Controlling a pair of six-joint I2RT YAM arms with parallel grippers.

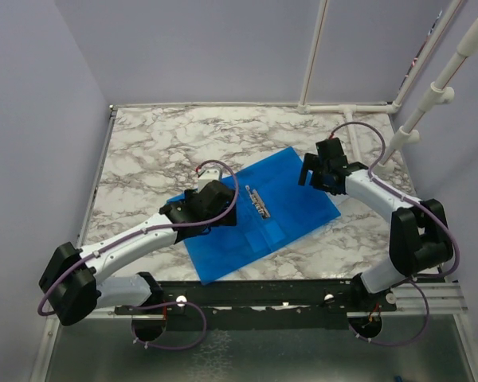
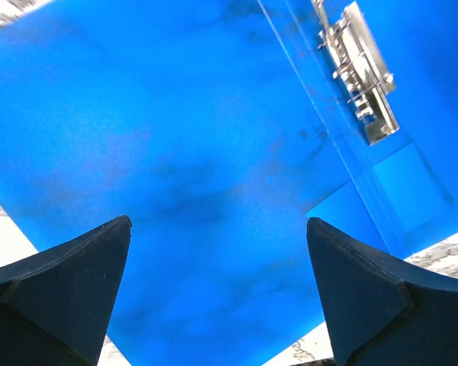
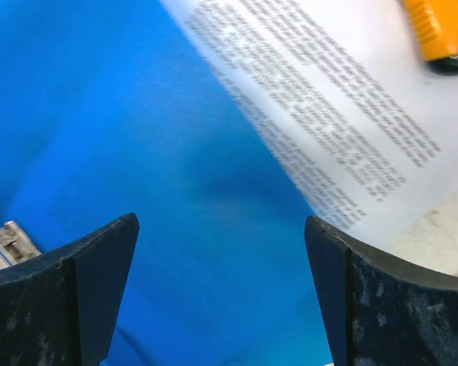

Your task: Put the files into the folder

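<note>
The blue folder (image 1: 295,208) lies open and flat on the marble table (image 1: 159,151), its metal clip (image 1: 260,200) along the middle fold. My left gripper (image 1: 211,205) hangs over the folder's left half (image 2: 175,114) with jaws open and nothing between them; the clip (image 2: 359,69) is at that view's upper right. My right gripper (image 1: 317,171) is over the folder's far right corner (image 3: 137,114), also open and empty. The files (image 3: 351,99), white sheets with dense black text, show blurred only in the right wrist view, beyond the folder's edge.
White pipes (image 1: 430,87) slant across the back right corner. An orange object (image 3: 439,27) sits past the files in the right wrist view. Pale walls close in the table at the left and back. The arm bases stand on a rail at the near edge.
</note>
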